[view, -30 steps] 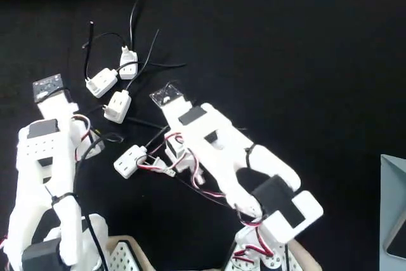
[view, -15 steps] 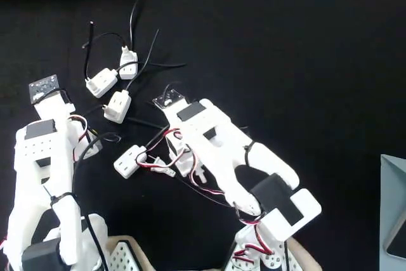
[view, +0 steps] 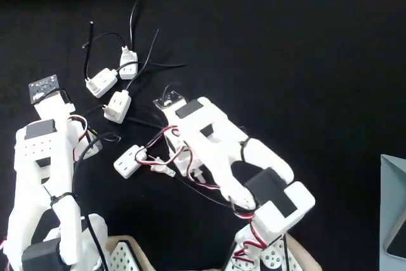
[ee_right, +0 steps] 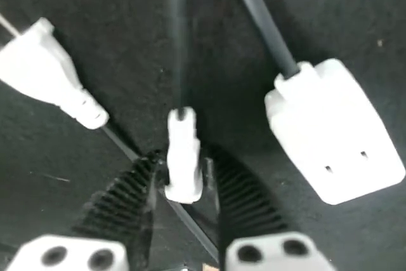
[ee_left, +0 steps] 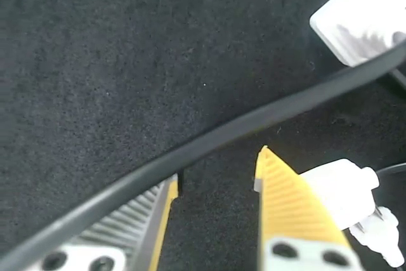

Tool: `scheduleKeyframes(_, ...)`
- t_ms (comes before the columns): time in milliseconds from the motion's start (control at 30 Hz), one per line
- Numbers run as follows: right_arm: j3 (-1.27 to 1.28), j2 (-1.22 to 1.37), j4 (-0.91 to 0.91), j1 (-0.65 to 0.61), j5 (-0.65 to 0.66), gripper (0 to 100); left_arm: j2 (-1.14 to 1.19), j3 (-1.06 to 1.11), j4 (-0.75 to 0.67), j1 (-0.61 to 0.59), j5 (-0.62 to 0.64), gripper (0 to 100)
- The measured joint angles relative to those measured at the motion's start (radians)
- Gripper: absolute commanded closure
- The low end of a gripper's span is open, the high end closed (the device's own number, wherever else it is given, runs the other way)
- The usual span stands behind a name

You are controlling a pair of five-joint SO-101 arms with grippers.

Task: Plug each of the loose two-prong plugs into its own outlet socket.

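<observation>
Right gripper (ee_right: pixel 183 160) — fingers pinching a white two-prong plug (ee_right: pixel 183 132) by its sides, with the cord running out ahead of the tips. Can't tell if the plug is lifted off the black cloth (ee_right: pixel 127 4). An outlet socket (ee_right: pixel 333 134) lies just beside it (two slots facing up). A second plug (ee_right: pixel 47 74) lies loose on the other side.

Left gripper (ee_left: pixel 219 169) — fingers spread over bare cloth. A black cable (ee_left: pixel 254 118) crosses ahead of the tips, and another white plug (ee_left: pixel 342 185) sits just beside one yellow finger.
</observation>
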Motion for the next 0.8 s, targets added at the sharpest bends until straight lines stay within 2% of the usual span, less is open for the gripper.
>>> scheduleKeyframes(200, -0.009, -0.095, 0.066, 0.002, 0.000, 98.7, 0.000, 0.000, 0.000, 0.000, 0.000, 80)
scheduleKeyframes(500, -0.012, -0.522, 0.138, 0.002, 0.002, 98.7, -0.003, -0.012, 0.006, 0.000, 0.000, 80)
scheduleKeyframes(633, -0.012, -0.700, 0.140, 0.002, 0.002, 98.7, -0.083, -0.060, 0.075, 0.002, 0.000, 80)
scheduleKeyframes(800, 0.005, -0.853, 0.089, 0.002, 0.002, 98.7, -0.288, -0.075, 0.112, 0.081, 0.000, 80)
